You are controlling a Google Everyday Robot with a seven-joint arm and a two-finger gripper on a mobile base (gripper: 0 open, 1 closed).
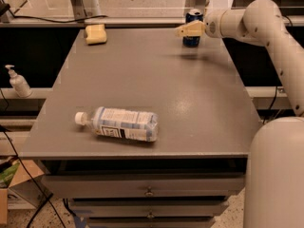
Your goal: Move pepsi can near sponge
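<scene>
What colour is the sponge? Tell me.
The sponge is pale yellow in the camera view; the gripper is by the pepsi can.

The white arm [266, 25] reached in over the counter's [199, 108] right edge, its elbow bent high and its forearm running level leftward. Its gripper [184, 31] hung near the far right corner, pointing left above the surface.

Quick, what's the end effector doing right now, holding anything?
End effector: at the small dark-blue silver-topped pepsi can, far edge of the grey table; open or closed cannot be told.
</scene>
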